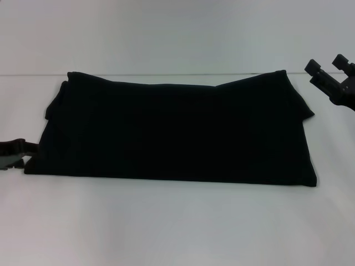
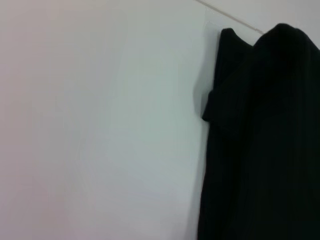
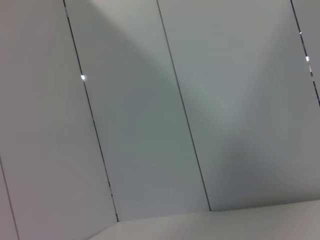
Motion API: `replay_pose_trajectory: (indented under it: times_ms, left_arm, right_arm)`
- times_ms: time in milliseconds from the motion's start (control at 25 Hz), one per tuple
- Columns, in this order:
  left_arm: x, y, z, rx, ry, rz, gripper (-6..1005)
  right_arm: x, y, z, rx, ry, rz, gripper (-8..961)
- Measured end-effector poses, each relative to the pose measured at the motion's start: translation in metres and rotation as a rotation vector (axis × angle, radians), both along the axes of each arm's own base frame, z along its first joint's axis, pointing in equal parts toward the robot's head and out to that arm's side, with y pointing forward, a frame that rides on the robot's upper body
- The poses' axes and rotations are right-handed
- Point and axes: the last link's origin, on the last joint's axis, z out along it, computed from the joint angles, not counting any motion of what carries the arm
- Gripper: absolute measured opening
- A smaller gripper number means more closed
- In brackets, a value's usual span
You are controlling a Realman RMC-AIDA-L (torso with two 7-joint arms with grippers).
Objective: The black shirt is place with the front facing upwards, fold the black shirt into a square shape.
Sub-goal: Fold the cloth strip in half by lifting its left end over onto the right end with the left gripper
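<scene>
You are looking at the black shirt point(image 1: 175, 130) lying flat on the white counter point(image 1: 177, 227), already folded into a wide band with its long side running left to right. It is soft, light cloth, so it is going to sag and drag when lifted; you are best pinching both layers at a corner or short edge, and keeping the fold line taut. The left end effector point(image 1: 12, 153) is sitting low at the shirt's near-left corner, and its fingers are partly open. The right end effector point(image 1: 328, 69) is hovering well clear beyond the far-right corner, fingers spread apart and holding nothing
</scene>
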Motion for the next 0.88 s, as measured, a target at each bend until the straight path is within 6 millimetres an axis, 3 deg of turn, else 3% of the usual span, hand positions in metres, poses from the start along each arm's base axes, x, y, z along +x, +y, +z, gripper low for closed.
replay_pose_trajectory:
  times_ms: [680,880]
  left_arm:
    - [0.012,0.002,-0.007,-0.061,-0.017,-0.033,579]
    - [0.015,0.002,-0.006,-0.079,-0.028,-0.048,455]
  right_arm:
    - [0.001,0.001,-0.001,-0.001,-0.004,-0.013,875]
    - [0.003,0.0,-0.001,-0.001,0.004,-0.022,875]
